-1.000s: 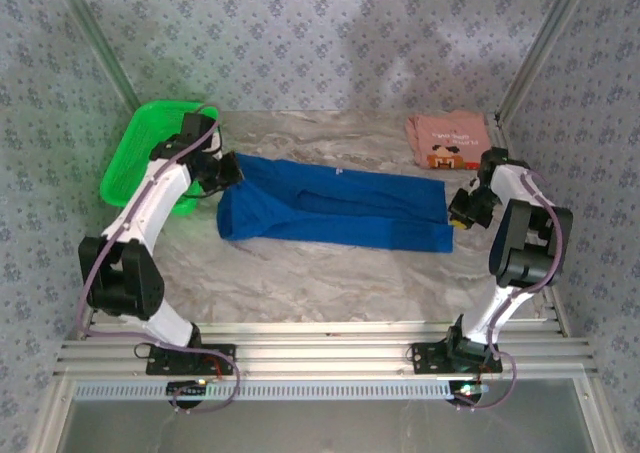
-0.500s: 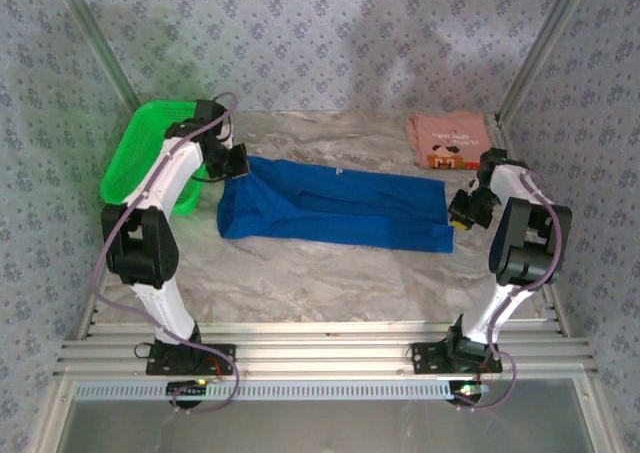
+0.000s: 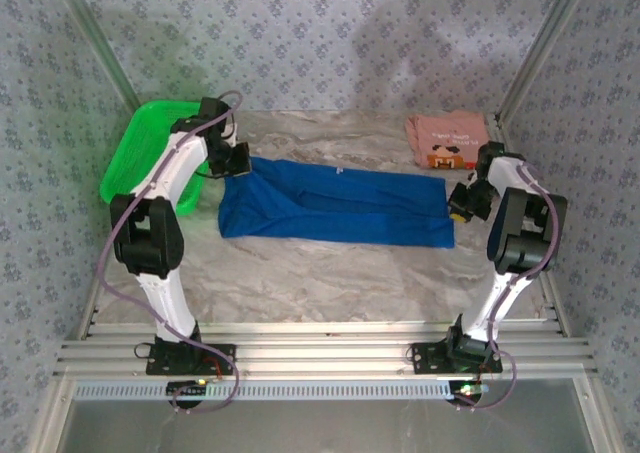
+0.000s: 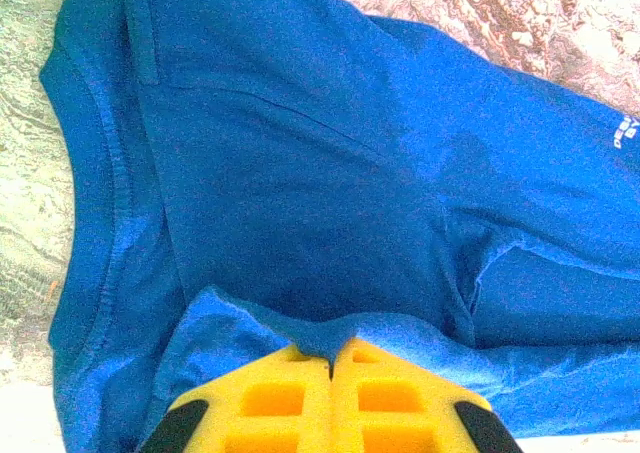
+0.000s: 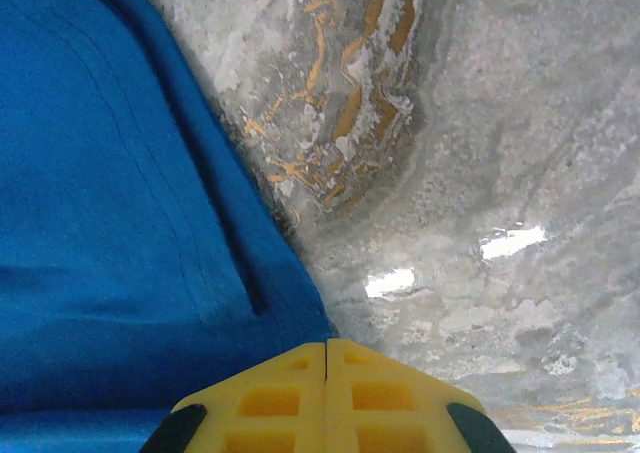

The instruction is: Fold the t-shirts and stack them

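Now, your blue shirt (image 3: 335, 208) lies mid-table, long axis left-right. Left gripper (image 3: 238, 161) is closed, pinching its far-left corner; right gripper (image 3: 462, 205) is closed at the right end, hold unclear. Pink shirt (image 3: 450, 141) sits far right.

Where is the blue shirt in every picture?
Top external: the blue shirt lies stretched across the middle of the table, between the left gripper and the right gripper.
Left wrist: it spreads edge to edge, bunched at the shut yellow jaws.
Right wrist: it is on the left side, its corner at the shut jaws.
Shared landmark: the marbled tabletop.
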Robot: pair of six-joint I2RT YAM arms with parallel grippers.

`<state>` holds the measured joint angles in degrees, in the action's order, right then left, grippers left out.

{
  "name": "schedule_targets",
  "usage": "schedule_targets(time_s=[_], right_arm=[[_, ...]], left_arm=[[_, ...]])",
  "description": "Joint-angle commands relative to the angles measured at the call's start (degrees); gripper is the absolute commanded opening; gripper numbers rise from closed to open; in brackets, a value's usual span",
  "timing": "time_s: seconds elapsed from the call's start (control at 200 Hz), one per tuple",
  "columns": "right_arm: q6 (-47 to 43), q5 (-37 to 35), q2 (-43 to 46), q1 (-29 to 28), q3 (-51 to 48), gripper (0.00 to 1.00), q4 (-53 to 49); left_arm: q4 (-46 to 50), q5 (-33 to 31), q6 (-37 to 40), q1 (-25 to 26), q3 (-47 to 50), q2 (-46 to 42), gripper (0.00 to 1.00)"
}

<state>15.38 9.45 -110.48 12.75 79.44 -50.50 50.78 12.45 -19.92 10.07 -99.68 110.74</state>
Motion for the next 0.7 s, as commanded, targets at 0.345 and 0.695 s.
schedule_targets(time_s=[0.345, 0.695], right_arm=[[0.27, -1.45, -3.05, -0.19, 2.3, 0.0, -0.56], [0.39, -1.61, -4.09, -0.37, 2.62, 0.0, -0.26]], left_arm=[[1.81, 1.2, 1.29, -0.4, -8.48, 5.25, 0.0], [3.03, 1.14, 1.6, -0.08, -14.35, 10.28, 0.06]])
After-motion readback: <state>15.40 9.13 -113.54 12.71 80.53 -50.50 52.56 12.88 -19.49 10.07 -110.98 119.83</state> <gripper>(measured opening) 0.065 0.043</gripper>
